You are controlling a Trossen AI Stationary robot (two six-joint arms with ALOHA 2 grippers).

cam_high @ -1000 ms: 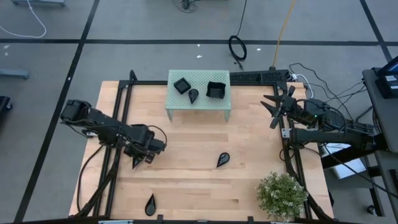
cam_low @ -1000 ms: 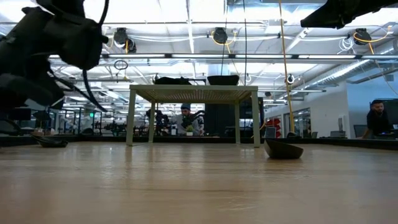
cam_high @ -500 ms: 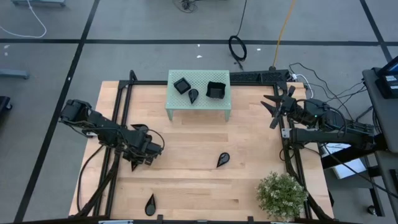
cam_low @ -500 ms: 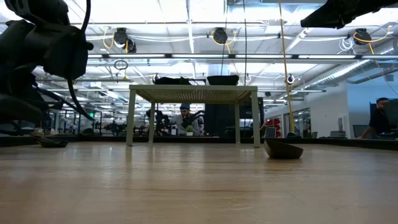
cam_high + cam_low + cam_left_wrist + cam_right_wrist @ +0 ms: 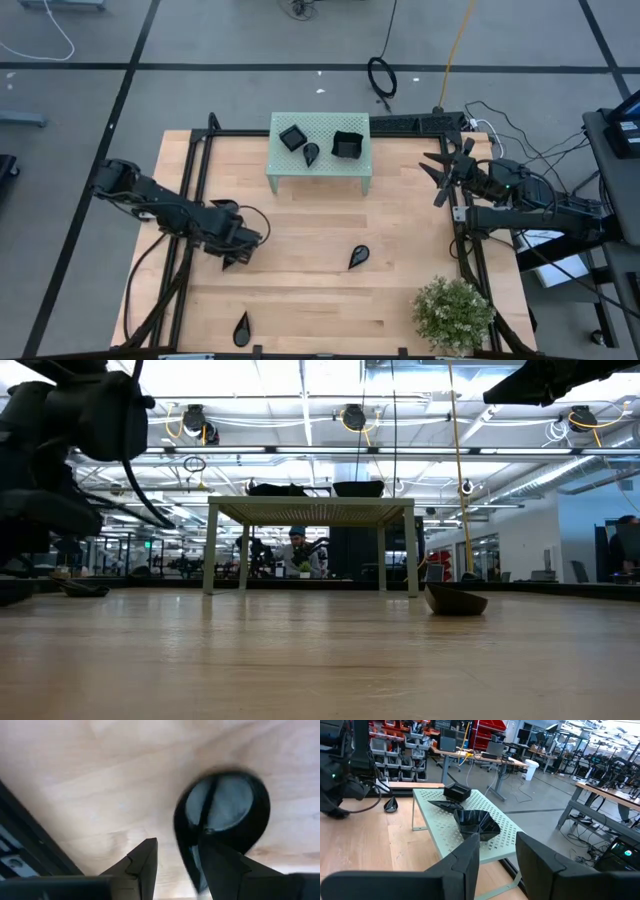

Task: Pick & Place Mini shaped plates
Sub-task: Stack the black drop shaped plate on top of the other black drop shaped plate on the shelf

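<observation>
The left gripper (image 5: 236, 258) is seen lowered over the left half of the wooden table (image 5: 400, 230), its fingers parted with a clear gap between them. In the left wrist view, a glossy black teardrop plate (image 5: 222, 817) lies on the wood directly ahead of the gripper (image 5: 177, 862): one finger (image 5: 222, 867) overlaps the plate's near rim, while the other finger (image 5: 142, 862) stands off to its side over bare wood. Whether the plate is actually touched cannot be told; it is not clamped.

Three more mini shaped plates are set on the pale green perforated stand (image 5: 320, 165) at the table's far edge: a square dish (image 5: 292, 137), a small teardrop dish (image 5: 311, 153) and a wavy-edged dish (image 5: 347, 145). A further teardrop plate (image 5: 358, 257) lies alone on the wood near the table's middle, well apart from both arms, and another (image 5: 241, 327) rests close to the near edge.

The right gripper (image 5: 440, 172) is held above the table's right side, near the stand's end, its fingers partly open and holding nothing. A small potted plant (image 5: 455, 312) stands at the near right corner.
</observation>
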